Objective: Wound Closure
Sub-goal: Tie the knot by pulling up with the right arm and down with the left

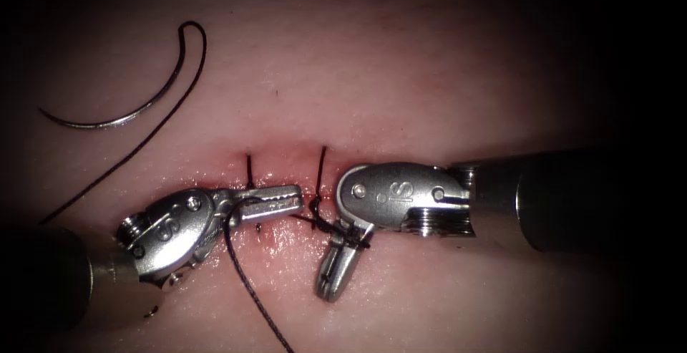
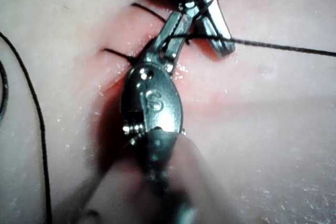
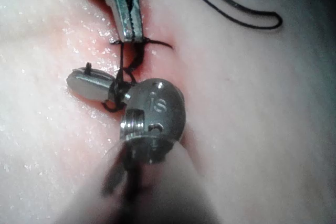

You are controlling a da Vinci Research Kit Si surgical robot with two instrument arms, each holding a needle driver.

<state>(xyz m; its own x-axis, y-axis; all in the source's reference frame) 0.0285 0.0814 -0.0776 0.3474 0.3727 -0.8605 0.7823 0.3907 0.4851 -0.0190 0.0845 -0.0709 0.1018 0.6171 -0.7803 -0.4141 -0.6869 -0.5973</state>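
Two stitches [image 1: 248, 170] across the cut [image 1: 286, 194] already — knot unfinished. Needle [image 1: 118, 113] free on tissue [image 1: 429, 74], well left of cut. Left gripper [image 1: 295, 199] closed on thread [image 1: 247, 281]; right gripper [image 1: 330, 292] closed, thread looped round it.

Left tool [image 1: 275, 201] jaws closed, level; right tool [image 1: 335, 271] closed, angled down.

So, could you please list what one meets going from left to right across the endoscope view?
needle lying free on the tissue → left tool, thread around its jaws → first stitch → second stitch → right tool, thread around its jaws
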